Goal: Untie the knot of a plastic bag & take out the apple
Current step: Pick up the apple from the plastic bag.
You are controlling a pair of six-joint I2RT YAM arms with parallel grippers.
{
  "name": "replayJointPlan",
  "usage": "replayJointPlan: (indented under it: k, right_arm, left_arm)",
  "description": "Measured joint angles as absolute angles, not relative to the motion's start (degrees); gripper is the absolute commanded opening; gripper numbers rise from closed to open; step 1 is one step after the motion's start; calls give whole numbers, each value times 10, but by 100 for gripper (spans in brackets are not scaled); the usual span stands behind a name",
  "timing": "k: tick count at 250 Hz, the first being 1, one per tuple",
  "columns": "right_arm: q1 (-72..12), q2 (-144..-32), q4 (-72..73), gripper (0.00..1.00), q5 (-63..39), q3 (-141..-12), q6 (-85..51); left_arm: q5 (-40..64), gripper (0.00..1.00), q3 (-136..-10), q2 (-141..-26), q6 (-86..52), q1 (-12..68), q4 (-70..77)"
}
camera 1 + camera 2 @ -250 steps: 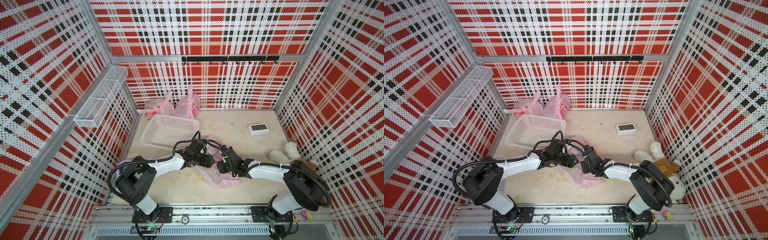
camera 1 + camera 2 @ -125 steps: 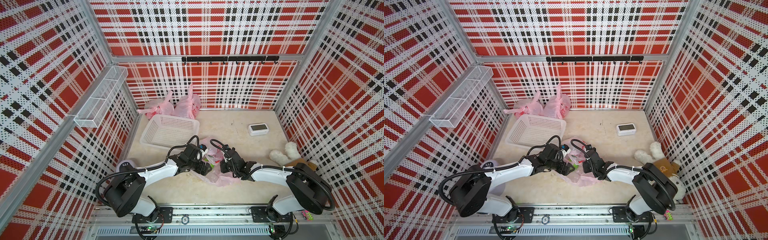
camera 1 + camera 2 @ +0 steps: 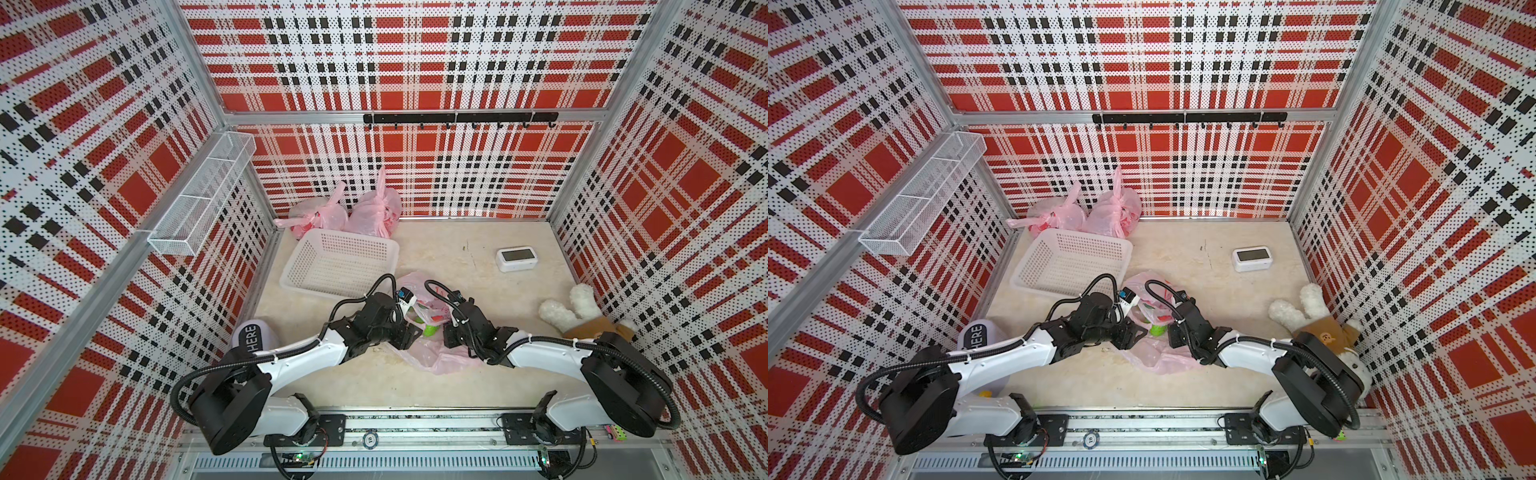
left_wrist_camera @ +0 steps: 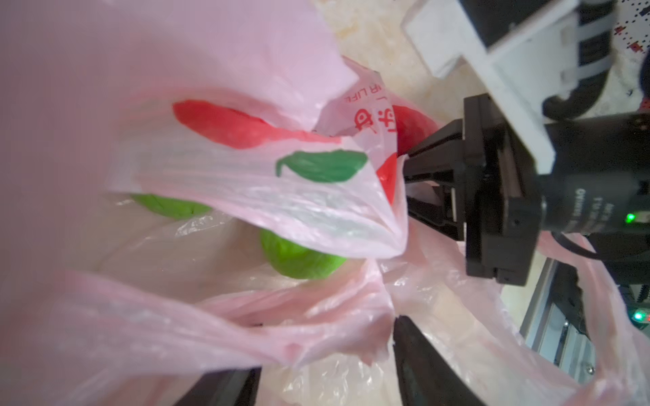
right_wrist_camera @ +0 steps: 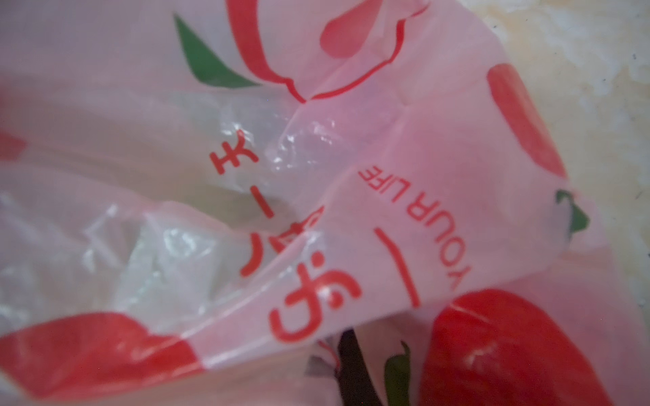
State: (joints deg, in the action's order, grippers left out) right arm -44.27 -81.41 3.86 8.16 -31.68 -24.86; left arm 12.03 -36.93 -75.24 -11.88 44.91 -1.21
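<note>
one soft thing and one firm thing are in play. the pink see-through plastic bag [image 3: 436,358] is thin, slick film, nearly weightless and likely to stretch or tear if yanked. the green round apple [image 3: 431,329] inside it looks hard, smooth and ready to roll.

the bag lies on the beige tabletop [image 3: 457,257] between the two grippers. its long axis runs from the far side toward the robot's base, with the loose, crumpled end nearest the base. no knot shows. judging by the left wrist view, the mouth gapes toward the left arm, and the apple sits just inside it, partly under a printed flap.

the best hold on the bag is a rim fold or handle strip. the apple wants a grip across its widest part, fingers past the middle so it cannot squirt out.

the right gripper [image 4: 411,175] is pressed together on a fold of the printed flap, holding it up. the left gripper [image 4: 327,342] stands spread, with a bunched strip of film between its fingers — not clamped, as far as i can tell.

farther out, a white perforated plastic basket [image 3: 345,234] sits just beyond the bag, and two knotted pink bags [image 3: 376,208] rest against the back wall.
</note>
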Motion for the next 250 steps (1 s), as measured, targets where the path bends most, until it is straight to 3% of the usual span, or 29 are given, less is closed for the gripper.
replayJointPlan:
  k: [48, 90, 115, 146, 212, 250]
  right_arm:
    - [-436, -808, 47, 0, 70, -317, -264]
    - [-423, -808, 64, 0, 52, -315, -282]
    - [-420, -808, 71, 0, 44, -314, -289]
    - [-419, -808, 80, 0, 34, -310, -298]
    - [-381, -808, 109, 0, -22, -288, -321]
    - [-371, -809, 116, 0, -46, -287, -328]
  left_arm:
    - [63, 63, -337, -688, -104, 481, 6]
    - [50, 42, -300, -623, -89, 488, 12]
    - [49, 40, -305, -628, -80, 509, 12]
    - [43, 48, -334, -677, -70, 528, 8]
    - [9, 75, -435, -814, -55, 532, 3]
    - [-2, 78, -446, -849, -44, 508, 5]
